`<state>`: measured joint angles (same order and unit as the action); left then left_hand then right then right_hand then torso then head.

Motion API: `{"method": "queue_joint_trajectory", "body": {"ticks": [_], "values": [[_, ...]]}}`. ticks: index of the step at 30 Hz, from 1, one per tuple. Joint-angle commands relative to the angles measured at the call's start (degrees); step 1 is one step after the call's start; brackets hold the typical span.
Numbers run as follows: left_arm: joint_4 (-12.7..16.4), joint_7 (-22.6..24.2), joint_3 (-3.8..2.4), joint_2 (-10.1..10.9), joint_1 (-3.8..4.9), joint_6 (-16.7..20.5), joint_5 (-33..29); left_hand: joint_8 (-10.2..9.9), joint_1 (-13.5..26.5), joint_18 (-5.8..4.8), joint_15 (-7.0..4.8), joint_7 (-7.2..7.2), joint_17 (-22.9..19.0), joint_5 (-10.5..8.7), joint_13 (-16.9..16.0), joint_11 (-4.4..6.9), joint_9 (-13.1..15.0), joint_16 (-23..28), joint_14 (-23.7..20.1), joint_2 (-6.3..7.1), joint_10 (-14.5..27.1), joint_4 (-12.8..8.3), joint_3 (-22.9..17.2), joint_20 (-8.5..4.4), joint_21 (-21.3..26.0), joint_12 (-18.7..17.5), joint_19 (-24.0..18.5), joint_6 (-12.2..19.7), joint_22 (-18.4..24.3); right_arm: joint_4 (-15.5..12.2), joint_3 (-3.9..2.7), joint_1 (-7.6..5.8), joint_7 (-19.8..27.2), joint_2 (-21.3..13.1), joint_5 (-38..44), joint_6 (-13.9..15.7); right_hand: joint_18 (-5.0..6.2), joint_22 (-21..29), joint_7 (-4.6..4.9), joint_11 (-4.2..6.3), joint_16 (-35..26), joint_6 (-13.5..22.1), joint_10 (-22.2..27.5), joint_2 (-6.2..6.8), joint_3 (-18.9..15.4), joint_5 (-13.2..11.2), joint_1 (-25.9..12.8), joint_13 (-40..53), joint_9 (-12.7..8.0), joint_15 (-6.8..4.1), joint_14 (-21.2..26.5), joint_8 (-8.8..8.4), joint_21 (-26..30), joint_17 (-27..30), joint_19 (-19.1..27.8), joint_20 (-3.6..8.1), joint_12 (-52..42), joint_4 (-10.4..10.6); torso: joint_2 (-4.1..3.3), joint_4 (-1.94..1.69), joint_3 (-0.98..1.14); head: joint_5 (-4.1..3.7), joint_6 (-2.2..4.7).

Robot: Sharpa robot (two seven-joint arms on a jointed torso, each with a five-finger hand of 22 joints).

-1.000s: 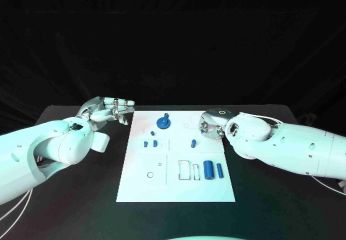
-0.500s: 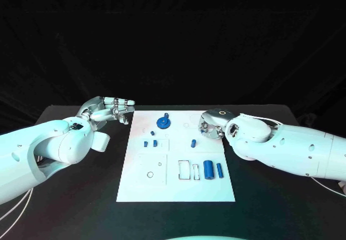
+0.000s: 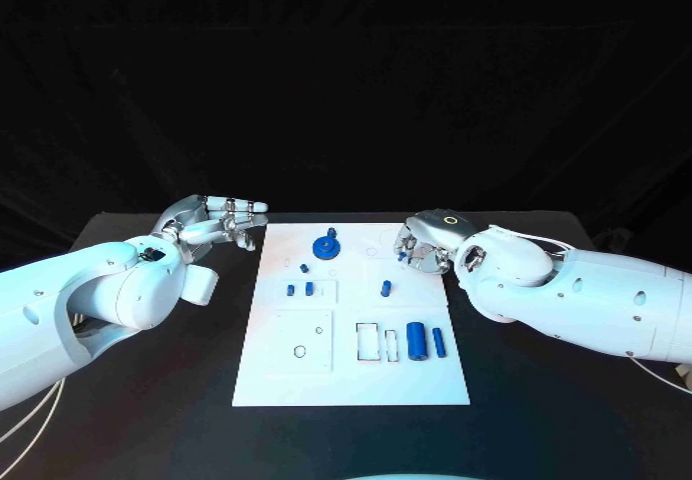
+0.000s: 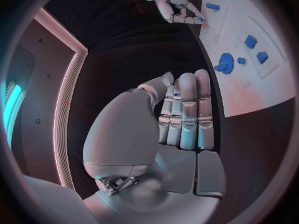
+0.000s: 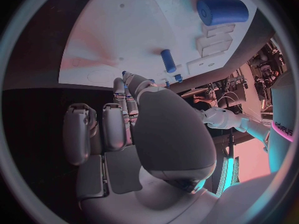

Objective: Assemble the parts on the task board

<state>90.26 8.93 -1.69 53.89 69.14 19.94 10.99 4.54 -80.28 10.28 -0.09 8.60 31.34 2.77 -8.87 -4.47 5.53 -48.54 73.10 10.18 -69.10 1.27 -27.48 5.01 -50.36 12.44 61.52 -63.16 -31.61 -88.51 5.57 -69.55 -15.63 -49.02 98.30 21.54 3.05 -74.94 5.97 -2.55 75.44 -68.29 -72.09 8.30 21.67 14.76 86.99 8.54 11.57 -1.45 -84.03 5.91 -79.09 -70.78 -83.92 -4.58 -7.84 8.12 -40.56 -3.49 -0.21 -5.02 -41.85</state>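
Blue gear (image 3: 326, 246) sits near my right hand (image 3: 421, 245), whose curled fingers seem to pinch something small; I cannot tell for sure. My left hand (image 3: 219, 220) hangs empty off the board (image 3: 289, 375); a hasty reach could scatter pegs.

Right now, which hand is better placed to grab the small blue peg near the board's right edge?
Right, probably. The right hand hovers over the task board at its far right edge, close to the small blue peg. The left hand is off the board, beyond its far left corner. The left holds nothing, the right a small blue piece.
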Motion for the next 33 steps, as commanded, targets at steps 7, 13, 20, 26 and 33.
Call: {"method": "queue_joint_trajectory", "body": {"ticks": [7, 13, 20, 26, 33], "values": [[0.0, 0.4, -0.04, -0.3, 0.07, -1.0, -0.6, -0.3, -0.2, 0.26, 0.0, 0.3, -0.1, 0.16, -0.1, 0.06, -0.1, 0.3, -0.6, -0.51, 0.3, -0.2, 0.3, 0.04, 0.3, 0.2, -0.2, 0.1, 0.1, -7.9, -0.22, -0.5, 0.6, -2.5, -1.0, 2.4, -0.71, -10.5, 0.5, -0.1, 0.3, -0.1, -0.4, -0.12, 0.5, -0.3, -0.7, 0.0, 0.1, -0.25, -2.3, -0.1, -0.4, -0.1, -1.3, 0.22, 0.5, 0.0, -0.04, 0.1, -0.03, 1.08, 0.02], [-0.1, 0.4, -0.03, -0.9, 0.07, -1.1, -0.7, -0.3, -0.2, 0.26, 0.0, 0.3, -0.1, 0.16, -0.1, 0.06, -0.1, 0.3, -0.6, -0.51, 0.3, -0.2, 0.3, 0.04, 0.3, 0.2, -0.2, 0.1, 0.1, -12.7, -0.23, 0.14, 1.3, -0.9, -1.8, 2.5, -0.74, -10.5, 0.5, -0.1, 0.3, -0.1, -0.4, -0.13, 0.5, -0.3, -0.8, 0.0, 0.1, -0.25, -2.3, -0.11, -0.5, -0.1, -1.3, 0.21, 0.5, 0.0, 0.08, -0.13, -0.11, 2.43, -0.14], [-0.3, 0.4, 0.0, -1.9, 0.06, -1.2, -1.4, -0.3, -0.1, 0.26, 0.03, 0.32, -0.1, 0.17, -0.1, 0.04, -0.1, 0.3, -0.6, -0.55, 0.3, -0.2, 0.3, 0.06, 0.3, 0.2, -0.2, 0.1, 0.1, -13.0, 0.05, 1.52, 2.2, 3.1, -2.4, 1.5, -0.74, -10.6, 0.51, -0.11, 0.3, -0.1, -0.4, -0.2, 0.6, -0.2, -0.9, 0.0, 0.1, -0.25, -2.3, -0.13, -0.5, -0.1, -1.3, 0.21, 0.6, 0.0, 0.21, -0.33, -0.34, 4.78, -0.63], [-0.2, 0.4, 0.01, -2.5, 0.07, -1.2, -1.5, -0.3, -0.1, 0.26, 0.04, 0.33, -0.1, 0.16, -0.1, 0.04, -0.1, 0.3, -0.6, -0.57, 0.3, -0.2, 0.3, 0.07, 0.3, 0.2, -0.2, 0.1, 0.1, -10.6, 0.58, 3.6, 3.1, 6.9, -3.1, 0.4, -0.73, -10.6, 0.56, -0.14, 0.3, 0.0, -0.3, -0.27, 0.8, -0.1, -1.1, 0.0, 0.1, -0.24, -2.3, -0.19, -0.5, -0.1, -1.3, 0.2, 0.7, -0.2, 0.13, -0.18, -0.32, 6.61, -1.14], [0.1, 0.4, 0.02, -2.7, 0.07, -1.3, -1.5, -0.3, -0.1, 0.26, 0.04, 0.33, -0.1, 0.16, -0.1, 0.04, -0.1, 0.3, -0.6, -0.57, 0.3, -0.2, 0.3, 0.07, 0.3, 0.2, -0.2, 0.1, 0.1, -8.4, 0.76, 5.69, 3.6, 9.7, -3.3, -0.5, -0.71, -10.5, 0.59, -0.17, 0.4, 0.1, -0.3, -0.31, 0.8, -0.1, -1.1, 0.0, 0.1, -0.22, -2.3, -0.23, -0.5, -0.1, -1.3, 0.2, 0.8, -0.2, 0.07, -0.24, -0.24, 7.78, -2.02]]}}
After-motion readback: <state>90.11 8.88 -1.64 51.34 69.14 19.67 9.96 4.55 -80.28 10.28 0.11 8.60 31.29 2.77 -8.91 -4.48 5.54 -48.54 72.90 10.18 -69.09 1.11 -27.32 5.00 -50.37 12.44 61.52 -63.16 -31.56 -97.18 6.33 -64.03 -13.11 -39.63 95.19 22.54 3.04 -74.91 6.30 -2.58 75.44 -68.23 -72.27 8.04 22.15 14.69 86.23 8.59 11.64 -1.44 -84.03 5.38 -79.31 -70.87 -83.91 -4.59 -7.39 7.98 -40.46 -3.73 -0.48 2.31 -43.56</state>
